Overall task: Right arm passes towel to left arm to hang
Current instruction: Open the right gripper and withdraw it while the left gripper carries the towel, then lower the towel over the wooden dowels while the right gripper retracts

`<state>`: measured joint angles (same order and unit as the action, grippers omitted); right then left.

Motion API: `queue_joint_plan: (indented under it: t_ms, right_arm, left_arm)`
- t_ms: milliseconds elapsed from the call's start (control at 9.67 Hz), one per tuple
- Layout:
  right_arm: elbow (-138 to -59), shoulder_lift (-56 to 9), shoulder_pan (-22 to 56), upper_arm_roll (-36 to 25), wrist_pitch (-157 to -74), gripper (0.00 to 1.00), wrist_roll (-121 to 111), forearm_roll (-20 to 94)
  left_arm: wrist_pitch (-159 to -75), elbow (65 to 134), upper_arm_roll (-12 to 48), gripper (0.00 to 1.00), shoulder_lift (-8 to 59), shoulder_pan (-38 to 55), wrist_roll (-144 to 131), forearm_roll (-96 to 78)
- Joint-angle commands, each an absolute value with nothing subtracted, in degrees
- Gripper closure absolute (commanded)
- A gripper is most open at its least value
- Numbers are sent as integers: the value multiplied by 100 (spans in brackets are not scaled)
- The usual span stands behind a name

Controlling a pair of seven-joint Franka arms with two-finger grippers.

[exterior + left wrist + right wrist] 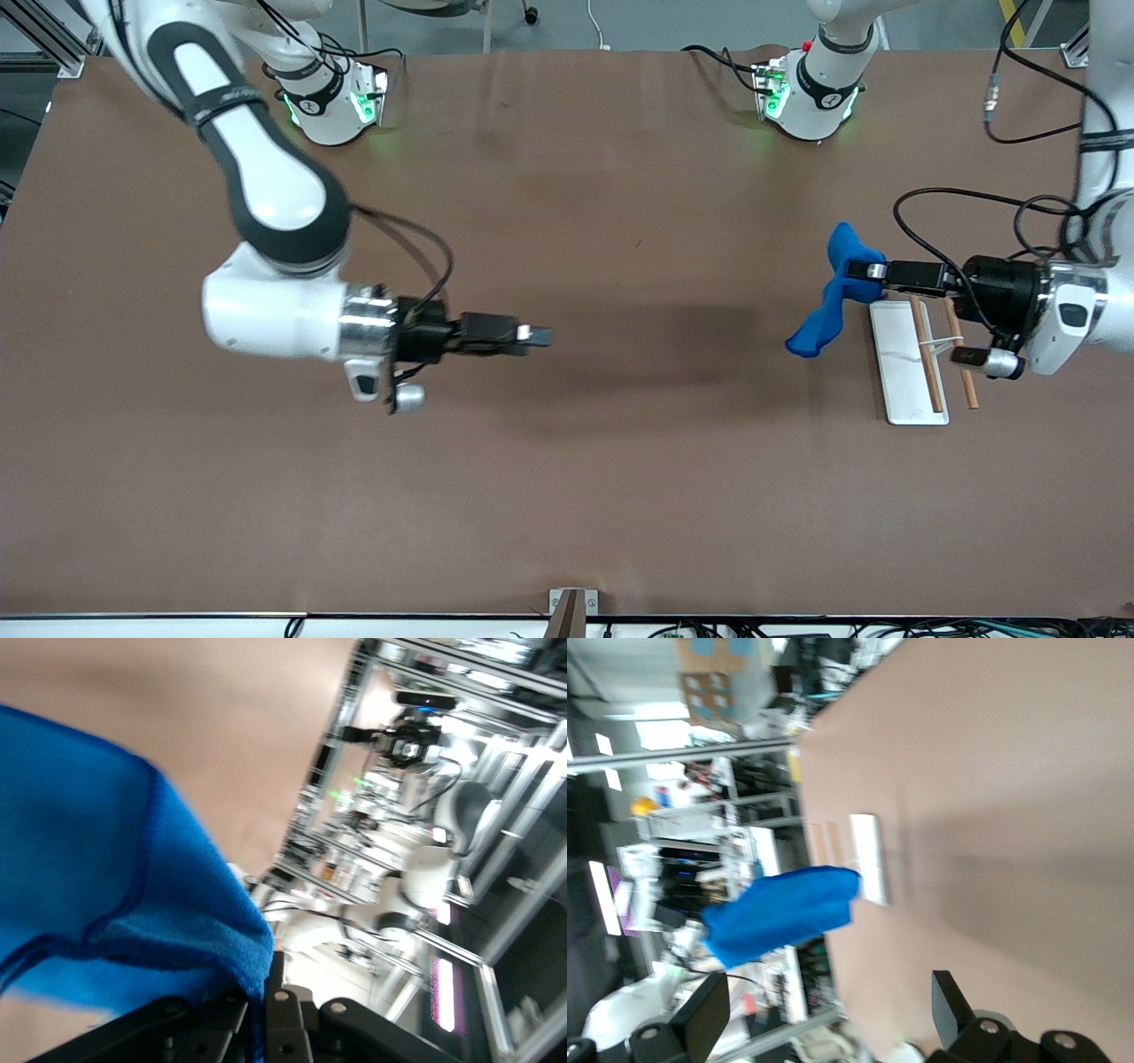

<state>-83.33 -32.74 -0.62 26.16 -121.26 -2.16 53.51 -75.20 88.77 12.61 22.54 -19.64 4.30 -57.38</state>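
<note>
Brown tabletop (pixel 567 461) fills the front view. At 3 o'clock the left gripper (pixel 866 270) is clamped on the blue towel (pixel 828 292), held in the air just beside the white rack tray (pixel 899 372). Toward 9 o'clock the right gripper (pixel 542 336) hovers, fingers (pixel 704 1019) apart, holding nothing.

Brown worktop (pixel 567 496) fills front view; grey floor (pixel 673 22) w/ chair castor (pixel 531 15) along top; alu frame racks (pixel 496 859) & lit shelving in wrist views.
</note>
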Motion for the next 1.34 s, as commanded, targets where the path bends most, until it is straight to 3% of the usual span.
queue_joint_plan:
  t_ms: [0,414,931,1241]
  right_arm:
    - [-8639,-2910,-62,1954,-11717,0,-158,4399]
    - [-9043,-2305,-44,978,-11067,0,202,2484]
    - [-9141,-1295,-44,-70,-10636,0,281,375]
    - [-8931,-608,-79,-568,-10170,0,64,123]
  left_arm:
    - [-7646,8615,1257,100,2347,-2073,283,-4541]
    - [-7733,7999,1257,100,2390,-2057,-648,-2616]
    - [-8542,8007,1274,100,2558,-2057,-580,-1022]
    - [-8587,8016,1266,100,2663,-2310,-598,-721]
